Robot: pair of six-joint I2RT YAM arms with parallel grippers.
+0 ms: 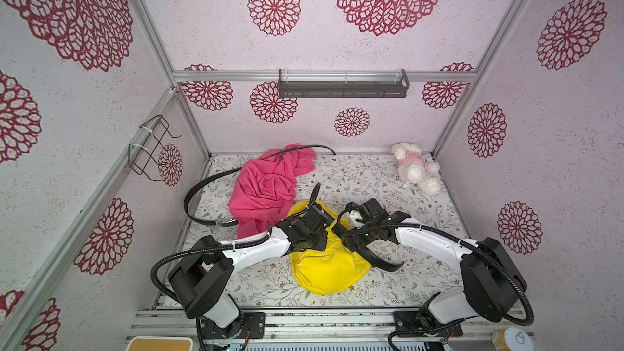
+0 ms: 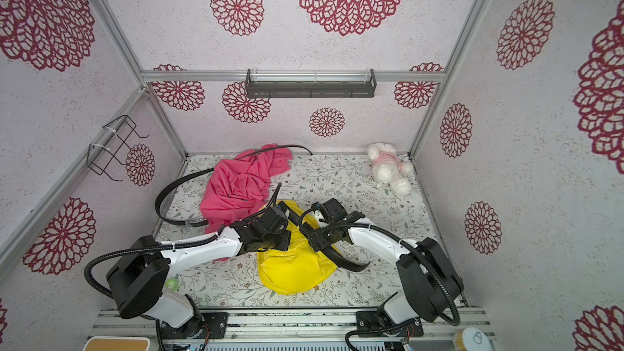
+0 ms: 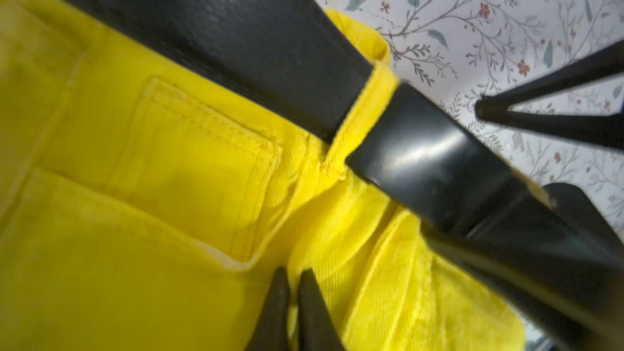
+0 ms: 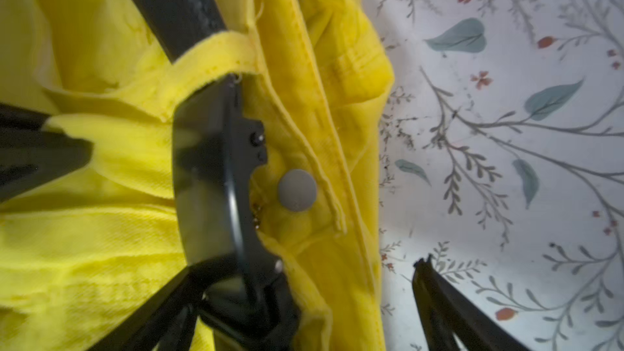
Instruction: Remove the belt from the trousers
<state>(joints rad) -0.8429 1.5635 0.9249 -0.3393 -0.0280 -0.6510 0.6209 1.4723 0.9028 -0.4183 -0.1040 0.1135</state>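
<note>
Where the yellow trousers (image 1: 324,271) lie between both arms, you see the black belt (image 1: 385,263) threaded through 1 loop (image 3: 364,116) at the waistband, its buckle (image 4: 206,177) beside the grey button (image 4: 297,190). Your left gripper (image 3: 293,273) is pinched together on trouser cloth. Your right gripper (image 4: 310,265) stands wide apart, straddling the buckle's end.

The left arm (image 1: 251,252) and right arm (image 1: 427,240) have white shells, bulky black joints, ribbed black cable hoses (image 1: 152,273) with white ties, screwed black base plates (image 1: 254,324), and tapered black fingers (image 3: 309,312).
</note>
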